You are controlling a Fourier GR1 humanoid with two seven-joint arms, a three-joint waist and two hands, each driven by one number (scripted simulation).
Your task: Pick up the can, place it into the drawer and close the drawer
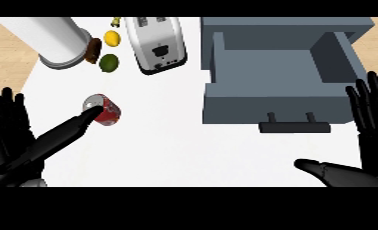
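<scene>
A red can [105, 110] with a silver top stands upright on the white counter [184, 144], left of centre. My left hand [44, 146] comes in from the lower left, open, fingers raised along the left edge. Its thumb stretches up to the can's lower left side, and its tip seems to touch the can. The grey drawer [277, 101] stands pulled out at the right, nothing visible inside, its dark handle [295, 125] facing me. My right hand [336, 174] is open at the lower right, its fingers [364, 106] upright beside the drawer's right front corner.
At the back left stand a white cylinder [59, 41] and a silver toaster [156, 44]. Between them lie a lemon [111, 38], a lime [109, 62] and a brown object [94, 50]. A wooden surface shows past the counter's left edge.
</scene>
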